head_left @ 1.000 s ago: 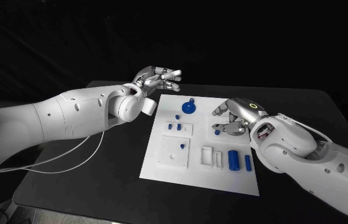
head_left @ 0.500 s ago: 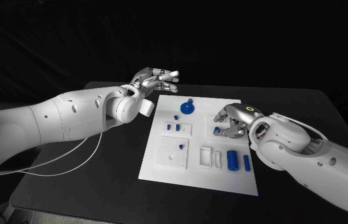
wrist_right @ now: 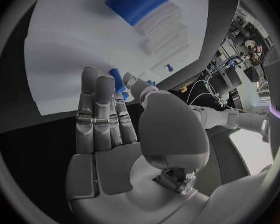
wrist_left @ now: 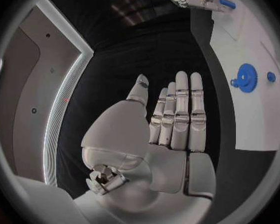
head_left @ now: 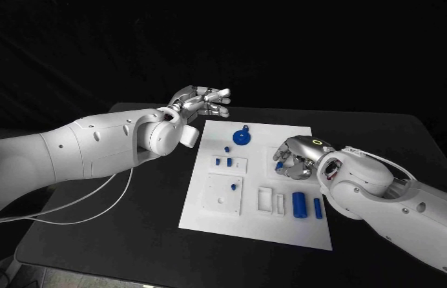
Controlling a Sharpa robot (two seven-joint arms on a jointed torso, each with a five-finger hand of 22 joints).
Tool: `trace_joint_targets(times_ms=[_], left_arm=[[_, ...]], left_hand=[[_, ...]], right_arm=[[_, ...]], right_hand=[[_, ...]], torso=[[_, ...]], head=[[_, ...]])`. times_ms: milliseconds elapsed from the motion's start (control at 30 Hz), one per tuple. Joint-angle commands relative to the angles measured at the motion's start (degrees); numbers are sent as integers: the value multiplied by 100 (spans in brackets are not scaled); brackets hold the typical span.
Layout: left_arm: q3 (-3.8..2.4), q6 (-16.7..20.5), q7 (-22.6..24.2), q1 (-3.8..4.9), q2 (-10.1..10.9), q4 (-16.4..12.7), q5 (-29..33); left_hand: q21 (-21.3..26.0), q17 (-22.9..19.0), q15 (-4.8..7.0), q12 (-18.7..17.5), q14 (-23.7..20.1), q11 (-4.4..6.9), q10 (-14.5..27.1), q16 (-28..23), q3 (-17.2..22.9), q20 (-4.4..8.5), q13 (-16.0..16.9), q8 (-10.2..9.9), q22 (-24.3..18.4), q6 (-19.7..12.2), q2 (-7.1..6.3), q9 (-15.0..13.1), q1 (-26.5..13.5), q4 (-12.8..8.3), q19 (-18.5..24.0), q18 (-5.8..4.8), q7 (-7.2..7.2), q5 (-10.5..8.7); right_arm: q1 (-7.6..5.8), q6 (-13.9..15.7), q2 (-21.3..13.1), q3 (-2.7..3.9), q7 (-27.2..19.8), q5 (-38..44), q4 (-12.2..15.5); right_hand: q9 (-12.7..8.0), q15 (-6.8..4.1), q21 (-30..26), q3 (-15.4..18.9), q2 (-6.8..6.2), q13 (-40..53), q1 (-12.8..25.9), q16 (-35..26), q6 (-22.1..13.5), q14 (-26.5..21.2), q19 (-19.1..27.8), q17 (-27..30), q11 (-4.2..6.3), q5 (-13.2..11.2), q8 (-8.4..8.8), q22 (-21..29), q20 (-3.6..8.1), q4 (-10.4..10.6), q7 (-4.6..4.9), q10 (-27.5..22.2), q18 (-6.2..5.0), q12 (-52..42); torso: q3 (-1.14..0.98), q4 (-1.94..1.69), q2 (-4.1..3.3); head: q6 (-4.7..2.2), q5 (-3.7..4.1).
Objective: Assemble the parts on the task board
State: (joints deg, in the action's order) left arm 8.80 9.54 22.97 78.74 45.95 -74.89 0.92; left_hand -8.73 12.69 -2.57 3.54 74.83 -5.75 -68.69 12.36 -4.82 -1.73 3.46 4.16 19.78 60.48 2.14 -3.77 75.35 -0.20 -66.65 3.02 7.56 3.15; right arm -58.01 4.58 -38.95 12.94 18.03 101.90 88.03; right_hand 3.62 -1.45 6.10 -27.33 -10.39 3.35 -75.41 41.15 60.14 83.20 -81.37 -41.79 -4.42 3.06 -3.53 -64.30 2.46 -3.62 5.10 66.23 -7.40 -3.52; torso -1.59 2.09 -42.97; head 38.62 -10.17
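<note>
**Right hand pinching a little blue peg over the board, left hand just hanging out**

The right hand (head_left: 300, 155) is down over the right-hand middle of the task board (head_left: 214, 216), fingers curled in. In the right wrist view you can see a small blue peg (wrist_right: 115, 77) caught between the thumb and the fingertips (wrist_right: 90, 77) — so it's holding that piece, not empty. From the head camera the same peg (head_left: 278, 166) peeks out just at the edge of the hand, right above the board surface. Can't tell whether the peg is touching the board or slightly off it.

The left hand (head_left: 200, 102) is up past the far-left corner of the board, above the table (head_left: 112, 236), holding nothing. The left wrist view shows its fingers (wrist_left: 180, 109) stretched out straight and side by side, thumb off to the side — flat, open palm, touching nothing.

On the board itself: a blue gear (head_left: 242, 138) near the far edge, a couple of short blue pegs (head_left: 223, 163) standing in a small white block left of centre, and two bigger blue cylinders (head_left: 299, 205) lying near the right hand's wrist, beside some white slotted blocks (head_left: 272, 201). There's also a square white plate (head_left: 225, 194) with a tiny blue bit on it.

No readable labels or writing anywhere on the board or the parts.
</note>
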Motion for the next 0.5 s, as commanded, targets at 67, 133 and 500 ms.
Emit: trace_joint_targets(times_ms=[67,133,500], left_arm=[[-5,-130,-29,0,-12,-3,93],[-5,-139,-39,0,-13,-1,94],[-5,-161,-70,-1,-7,12,93]], left_hand=[[36,-10,-19,15,-8,27,14,-28,34,5,8,-6,-25,-32,91,-1,25,-72,-44,-8,-18,21],[35,-10,-19,15,-8,28,14,-28,41,5,8,-6,-26,-32,98,0,35,-78,-44,-7,-19,36],[35,-10,-19,15,-8,28,14,-28,41,5,8,-6,-26,-32,98,0,35,-78,-44,-7,-19,36]], right_arm=[[0,-58,20,-7,-29,54,3],[0,-64,27,-10,-26,62,7],[10,-69,60,-21,28,247,22]], right_hand=[[-2,-45,77,-316,21,0,114,-6,65,8,22,-23,25,-25,-9,-121,51,-80,6,122,40,16],[4,-75,103,-422,73,6,79,1,142,10,34,-34,79,-26,-22,-169,71,-126,17,298,41,5],[31,-181,378,-554,408,24,-44,-4,832,3,254,-114,248,-31,-34,-755,199,-516,25,940,105,2]], torso=[[2,8,3],[0,5,3],[-1,5,4]], head=[[-5,-27],[4,-32],[14,-17]])
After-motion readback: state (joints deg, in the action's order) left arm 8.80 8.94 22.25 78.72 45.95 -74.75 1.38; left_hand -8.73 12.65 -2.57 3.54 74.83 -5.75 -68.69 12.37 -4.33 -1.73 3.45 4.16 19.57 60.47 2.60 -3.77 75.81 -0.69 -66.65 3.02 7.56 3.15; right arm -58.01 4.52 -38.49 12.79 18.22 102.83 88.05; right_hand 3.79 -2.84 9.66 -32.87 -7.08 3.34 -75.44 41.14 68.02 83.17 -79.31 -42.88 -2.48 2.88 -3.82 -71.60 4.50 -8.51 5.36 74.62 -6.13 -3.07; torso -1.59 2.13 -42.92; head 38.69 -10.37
